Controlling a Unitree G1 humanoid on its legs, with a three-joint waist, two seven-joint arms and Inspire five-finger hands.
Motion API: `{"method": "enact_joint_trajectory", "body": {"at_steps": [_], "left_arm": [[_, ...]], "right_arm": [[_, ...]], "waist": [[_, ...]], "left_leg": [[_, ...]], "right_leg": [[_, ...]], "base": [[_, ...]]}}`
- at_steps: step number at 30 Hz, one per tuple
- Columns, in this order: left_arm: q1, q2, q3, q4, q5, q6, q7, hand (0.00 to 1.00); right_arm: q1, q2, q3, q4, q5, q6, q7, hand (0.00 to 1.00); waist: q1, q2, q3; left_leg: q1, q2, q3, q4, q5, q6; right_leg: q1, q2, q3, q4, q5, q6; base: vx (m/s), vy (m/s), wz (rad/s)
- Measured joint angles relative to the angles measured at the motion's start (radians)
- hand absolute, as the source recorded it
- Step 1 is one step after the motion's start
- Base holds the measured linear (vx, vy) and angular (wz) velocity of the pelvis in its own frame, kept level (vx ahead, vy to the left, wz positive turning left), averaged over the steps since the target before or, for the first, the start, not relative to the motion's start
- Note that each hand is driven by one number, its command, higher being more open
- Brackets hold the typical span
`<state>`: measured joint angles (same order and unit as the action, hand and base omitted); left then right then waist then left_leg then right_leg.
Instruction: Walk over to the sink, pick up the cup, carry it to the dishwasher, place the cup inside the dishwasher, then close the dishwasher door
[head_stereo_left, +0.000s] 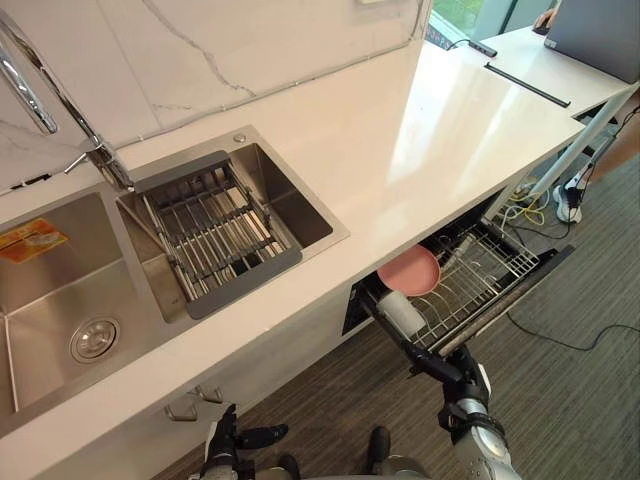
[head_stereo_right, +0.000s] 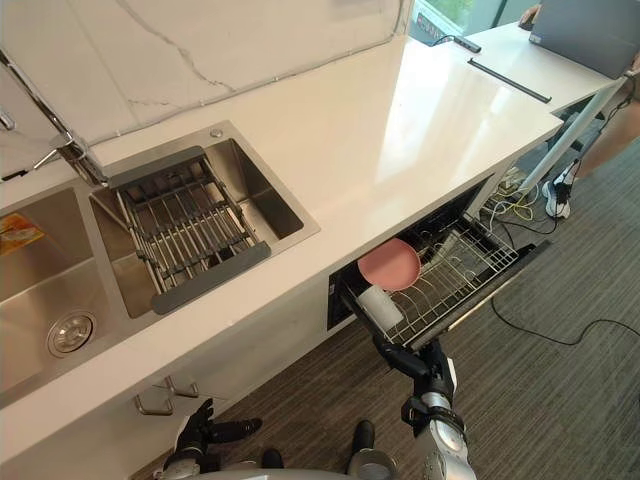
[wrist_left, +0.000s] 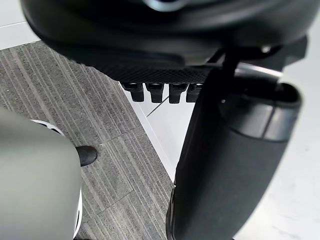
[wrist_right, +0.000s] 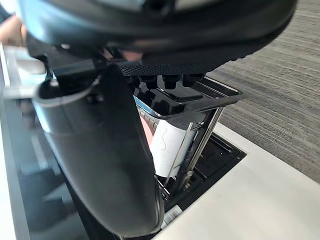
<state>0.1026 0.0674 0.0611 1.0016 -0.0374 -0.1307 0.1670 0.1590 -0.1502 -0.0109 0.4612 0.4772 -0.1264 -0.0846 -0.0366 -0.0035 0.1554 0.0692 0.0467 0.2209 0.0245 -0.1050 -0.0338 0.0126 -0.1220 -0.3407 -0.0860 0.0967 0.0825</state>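
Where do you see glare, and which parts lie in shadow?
Left eye view: bright light glares on the countertop toward its far end. Right eye view: the dishwasher opening under the counter lies in shadow. Right wrist view: the right hand looms dark before the cup.

1 cup (head_stereo_left: 402, 312), 1 pink dish (head_stereo_left: 409, 270) in dishwasher rack (head_stereo_left: 490, 275)
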Motion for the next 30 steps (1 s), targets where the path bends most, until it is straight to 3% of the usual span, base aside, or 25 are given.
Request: {"method": "enact_joint_trajectory", "body": {"at_steps": [9,20,22,30], "left_arm": [[-0.006,0.0,-0.007,-0.005,0.0,-0.023,-0.006,1.0],[-0.034,-0.002,-0.022,-0.042,-0.014,-0.053,-0.014,1.0],[-0.048,-0.004,-0.03,-0.062,-0.022,-0.059,-0.014,1.0],[-0.05,-0.003,-0.03,-0.085,-0.042,-0.078,-0.014,1.0]], "right_arm": [[-0.132,-0.099,0.122,0.005,-0.079,0.036,0.001,1.0],[-0.489,-0.202,0.215,0.177,-0.125,0.036,0.0,1.0],[-0.587,-0.23,0.219,0.219,-0.128,0.036,0.0,1.0],[-0.702,-0.308,0.311,0.336,-0.158,0.038,-0.006,1.0]], "waist": [[0.024,0.007,0.008],[0.057,0.027,0.096],[0.08,0.037,0.127],[0.086,0.043,0.158]], "left_leg": [[-0.048,-0.002,-0.027,0.008,0.011,0.001],[-0.137,-0.01,-0.076,0.025,0.039,0.0],[-0.17,-0.008,-0.08,0.046,0.041,-0.001],[-0.228,-0.002,-0.094,0.074,0.044,-0.002]], "right_leg": [[-0.032,-0.002,-0.026,0.001,0.002,-0.002],[-0.086,-0.009,-0.068,0.001,0.014,-0.018],[-0.108,-0.008,-0.072,0.001,0.022,-0.025],[-0.147,-0.004,-0.08,0.002,0.032,-0.036]], "base": [[0.0,-0.002,0.08],[-0.03,-0.008,0.13],[-0.08,-0.024,0.05],[-0.02,-0.003,0.04]]}}
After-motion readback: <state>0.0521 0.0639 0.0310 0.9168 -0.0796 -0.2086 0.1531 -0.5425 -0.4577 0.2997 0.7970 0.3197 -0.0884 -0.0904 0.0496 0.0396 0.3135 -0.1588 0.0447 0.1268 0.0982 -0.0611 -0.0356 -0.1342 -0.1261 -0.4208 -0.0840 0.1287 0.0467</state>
